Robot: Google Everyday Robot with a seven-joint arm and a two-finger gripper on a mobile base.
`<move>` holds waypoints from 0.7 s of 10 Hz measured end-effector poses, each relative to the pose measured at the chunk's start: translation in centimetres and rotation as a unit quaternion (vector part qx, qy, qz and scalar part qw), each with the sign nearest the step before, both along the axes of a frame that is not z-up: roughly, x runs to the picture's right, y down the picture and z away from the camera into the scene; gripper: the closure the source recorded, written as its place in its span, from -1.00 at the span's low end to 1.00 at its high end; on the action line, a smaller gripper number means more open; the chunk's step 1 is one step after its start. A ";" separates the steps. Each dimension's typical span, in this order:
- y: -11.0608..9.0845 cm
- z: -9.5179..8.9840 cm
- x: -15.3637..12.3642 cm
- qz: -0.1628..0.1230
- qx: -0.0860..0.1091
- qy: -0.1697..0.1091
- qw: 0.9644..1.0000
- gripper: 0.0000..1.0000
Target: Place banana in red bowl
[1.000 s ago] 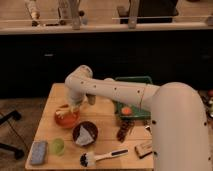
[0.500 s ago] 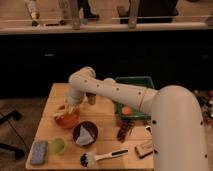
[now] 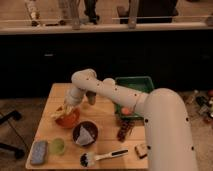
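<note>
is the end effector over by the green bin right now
No, the end effector is at the red bowl on the table's left side, away from the green bin.

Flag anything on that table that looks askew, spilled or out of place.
Only the banana stands out: it lies crooked across the red bowl's rim, its end poking out past the left edge, with the gripper right over it. No spill or damage shows elsewhere on the table.

The wooden worktop point(image 3: 107, 116) carries the red bowl point(image 3: 67, 119) beneath the tool point(image 3: 67, 109), a dark bowl point(image 3: 85, 133), green bin point(image 3: 134, 86), brush point(image 3: 102, 157), grey sponge point(image 3: 38, 152) and green cup point(image 3: 57, 145).
</note>
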State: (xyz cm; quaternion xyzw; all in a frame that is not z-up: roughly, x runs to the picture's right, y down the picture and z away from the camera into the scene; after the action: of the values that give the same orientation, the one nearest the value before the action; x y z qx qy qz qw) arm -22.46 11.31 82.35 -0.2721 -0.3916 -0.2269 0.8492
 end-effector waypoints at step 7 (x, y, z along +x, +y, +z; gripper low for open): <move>0.3 0.8 -0.2 0.032 -0.028 -0.027 0.999 0.36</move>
State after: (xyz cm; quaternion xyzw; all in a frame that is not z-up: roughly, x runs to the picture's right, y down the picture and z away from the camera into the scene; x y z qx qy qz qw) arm -22.66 11.57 83.12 -0.2768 -0.4288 -0.1962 0.8372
